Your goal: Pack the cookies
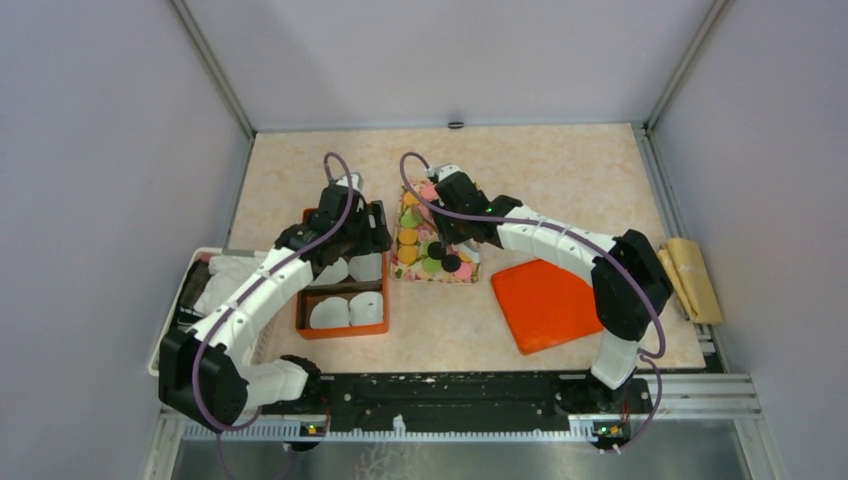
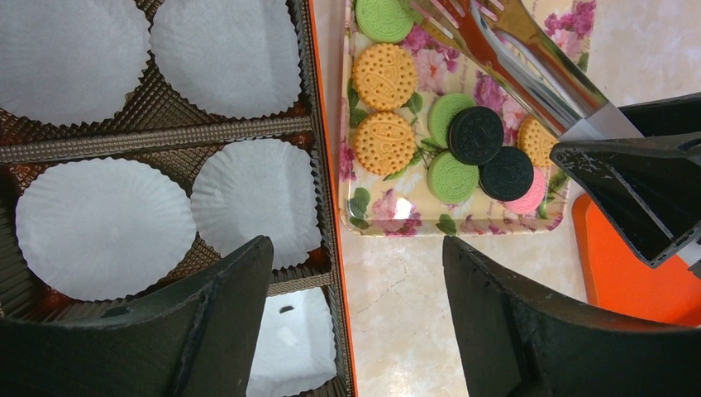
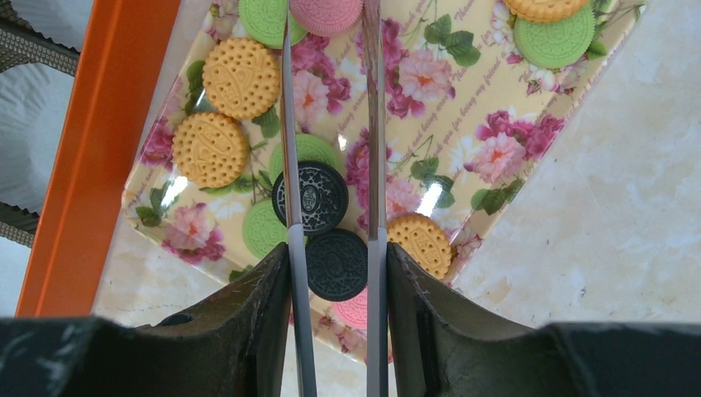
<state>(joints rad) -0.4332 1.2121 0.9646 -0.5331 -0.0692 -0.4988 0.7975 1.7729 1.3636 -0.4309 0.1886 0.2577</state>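
Cookies (image 3: 310, 198): loose on the floral tray (image 3: 463, 107), in orange, green, pink and black; two black ones lying partly over green ones at the tray's near end.
Right gripper (image 3: 335, 281): narrow, clamped on the two arms of metal tongs (image 3: 372, 124); poised over the tray's near end, a black cookie showing right in the gap between its fingers.
Tongs: arms apart, reaching out along the tray; second black cookie partly under the left arm, a pink cookie (image 3: 325, 12) between the arms near the top edge of the wrist view; contact with any cookie not discernible.
Left gripper (image 2: 355, 314): wide, holding nothing; hovering over the right rim of the orange box (image 3: 101, 149) and the strip of desk (image 2: 397, 331) beside the tray; cookies ahead and to its right, apart from it.
Orange box: just beside the tray's left side; ribbed brown compartments holding white paper liners (image 2: 103, 227).
In the way: tongs and right gripper overhanging the right half of the tray, covering several cookies in the left wrist view.
Orange lid (image 1: 545, 300): flat on the desk, right of the tray, beneath the right arm.
Desk edges: white bin (image 1: 200, 290) at the left under the left arm; beige packet (image 1: 690, 275) at the right.
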